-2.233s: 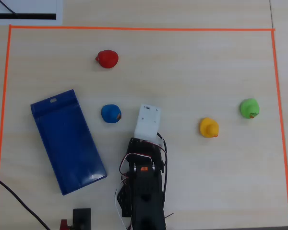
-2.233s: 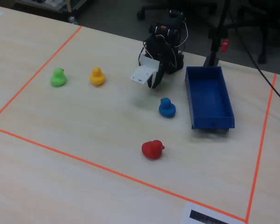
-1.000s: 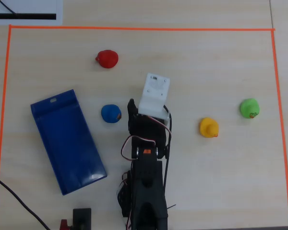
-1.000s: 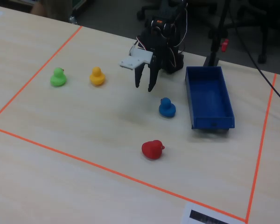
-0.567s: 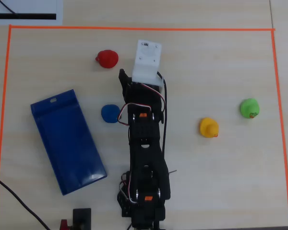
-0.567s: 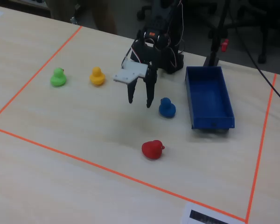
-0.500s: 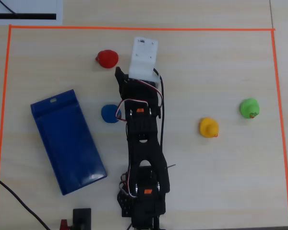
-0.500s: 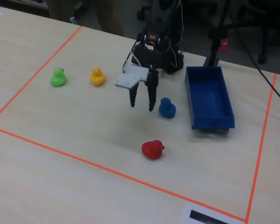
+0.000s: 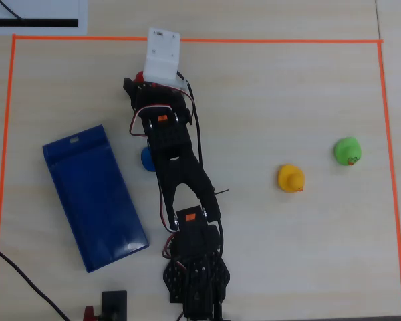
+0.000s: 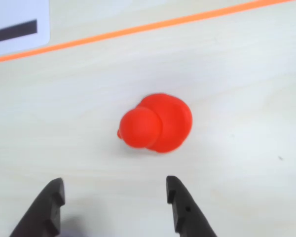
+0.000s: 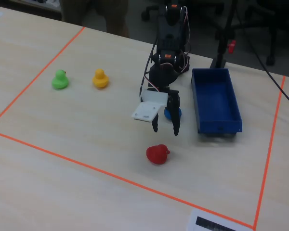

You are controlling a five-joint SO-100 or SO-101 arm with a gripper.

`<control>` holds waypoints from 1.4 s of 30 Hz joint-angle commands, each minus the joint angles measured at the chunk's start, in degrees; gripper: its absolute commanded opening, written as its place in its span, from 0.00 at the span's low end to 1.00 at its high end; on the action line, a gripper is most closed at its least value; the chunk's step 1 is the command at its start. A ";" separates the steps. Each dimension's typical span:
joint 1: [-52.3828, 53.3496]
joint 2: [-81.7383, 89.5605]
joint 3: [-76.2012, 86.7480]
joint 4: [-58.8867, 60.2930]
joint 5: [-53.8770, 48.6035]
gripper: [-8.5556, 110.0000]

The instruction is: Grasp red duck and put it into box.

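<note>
The red duck (image 10: pixel 158 123) sits on the pale wooden table, just ahead of my open, empty gripper (image 10: pixel 113 182) in the wrist view. In the fixed view the gripper (image 11: pixel 166 131) hangs open a little above and behind the red duck (image 11: pixel 157 154), not touching it. In the overhead view only a sliver of the red duck (image 9: pixel 139 77) shows beside the white wrist mount (image 9: pixel 162 57). The blue box (image 9: pixel 93 197) lies open at the left; in the fixed view it (image 11: pixel 216 101) is at the right of the arm.
A blue duck (image 9: pixel 147 159) lies beside the arm, between it and the box. A yellow duck (image 9: pixel 291 178) and a green duck (image 9: pixel 347 150) stand at the right. Orange tape (image 9: pixel 187 40) frames the work area. A white paper with a black bar (image 10: pixel 15 27) lies beyond the tape.
</note>
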 commanded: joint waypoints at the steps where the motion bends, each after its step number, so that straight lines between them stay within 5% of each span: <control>1: 0.00 -2.29 -5.01 0.09 0.00 0.30; 35: 0.79 -20.13 -18.37 -2.11 0.18 0.29; 42: 0.97 -21.09 -18.19 -1.76 -1.14 0.07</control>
